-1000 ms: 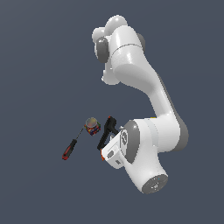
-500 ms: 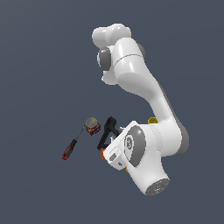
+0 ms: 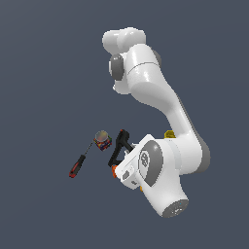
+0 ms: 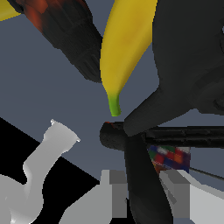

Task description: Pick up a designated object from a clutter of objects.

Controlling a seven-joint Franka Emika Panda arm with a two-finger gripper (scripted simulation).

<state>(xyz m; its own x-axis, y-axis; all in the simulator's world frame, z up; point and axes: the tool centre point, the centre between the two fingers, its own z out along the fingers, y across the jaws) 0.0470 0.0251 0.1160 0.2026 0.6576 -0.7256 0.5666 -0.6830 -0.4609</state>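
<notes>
Dark blue-grey ground still bears the black clamp (image 4: pixel 140 175), one arm between the open pincer (image 4: pixel 144 192) fingers, unlifted, grasp seemingly pending.

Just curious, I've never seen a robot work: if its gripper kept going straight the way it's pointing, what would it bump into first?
Most likely the black clamp: one arm already lies between the gripper fingers, though depth is unclear.
</notes>
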